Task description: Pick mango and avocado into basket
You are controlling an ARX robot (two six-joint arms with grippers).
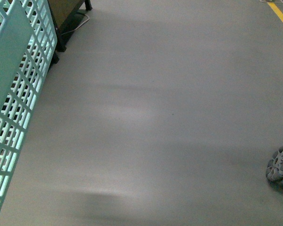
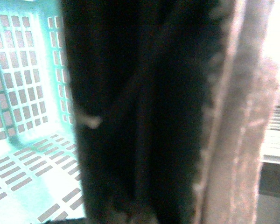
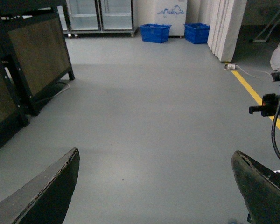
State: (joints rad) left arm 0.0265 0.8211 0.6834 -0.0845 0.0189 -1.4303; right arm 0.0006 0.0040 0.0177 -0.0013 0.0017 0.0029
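Right wrist view: right gripper (image 3: 155, 154) gapes empty, ready to pick; light teal slotted plastic basket (image 1: 14, 94) hangs tilted, seemingly carried; left gripper's hold is blurred, cannot tell.

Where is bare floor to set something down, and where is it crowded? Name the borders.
The widest free patch is the grey floor between the basket on the left and the wheel at the right edge. In the right wrist view, floor lies bare between the dark cabinet and the yellow line. Crowded: by the cabinet's feet near the basket.
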